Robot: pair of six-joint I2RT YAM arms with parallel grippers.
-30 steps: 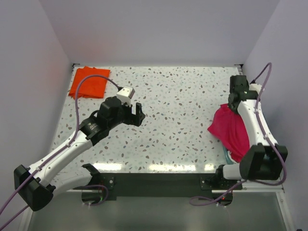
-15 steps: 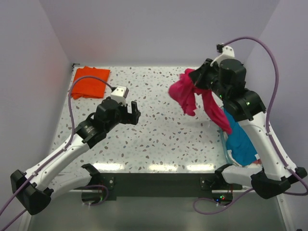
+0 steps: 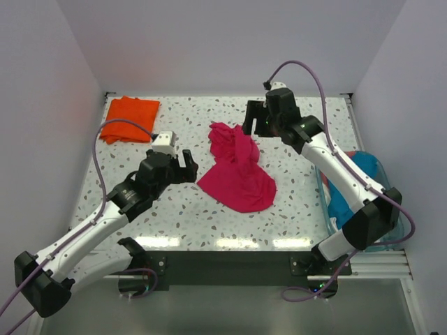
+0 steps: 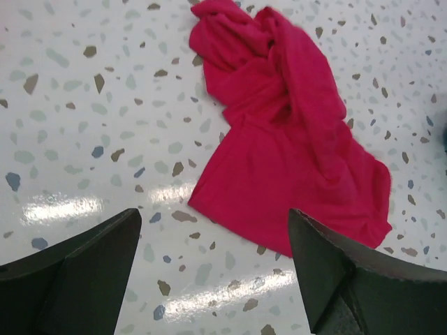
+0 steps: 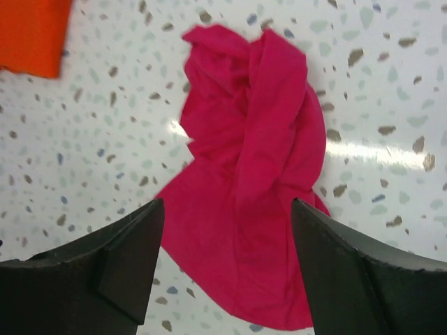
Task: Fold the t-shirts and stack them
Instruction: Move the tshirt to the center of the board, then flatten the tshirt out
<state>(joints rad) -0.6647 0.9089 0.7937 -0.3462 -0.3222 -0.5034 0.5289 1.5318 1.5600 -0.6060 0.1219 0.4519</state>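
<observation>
White speckled tabletop [image 3: 293,209] fills the floor of a plain walled booth. The magenta-red shirt [image 3: 237,171] lies loose in the middle of it, touched by neither arm. Its far end is bunched into twisted folds, and its near end spreads flatter towards the right.

The left gripper [image 3: 190,166] hovers just left of the shirt. Its wrist view shows the jaws spread wide with nothing between them. The right gripper [image 3: 253,120] hangs at the shirt's far end, likewise wide apart and empty.

The bunched end is the main hazard. A pinch there would likely catch several layers or a sleeve rather than one hem, so the cloth would lift as a knot instead of opening flat. With both arms converging on one small heap, the fingers could also meet each other. A pull from one side only may drag the whole shirt across the smooth table.

An orange shirt [image 3: 129,118] sits folded at the far left corner, well apart. The left arm's purple cable [image 3: 129,124] loops across it in the overhead view and might brush it. A teal shirt [image 3: 364,165] waits in the clear tub [image 3: 327,209] at the right edge, partly hidden by the right arm. Some salmon-pink cloth can be made out beside the teal shirt.
</observation>
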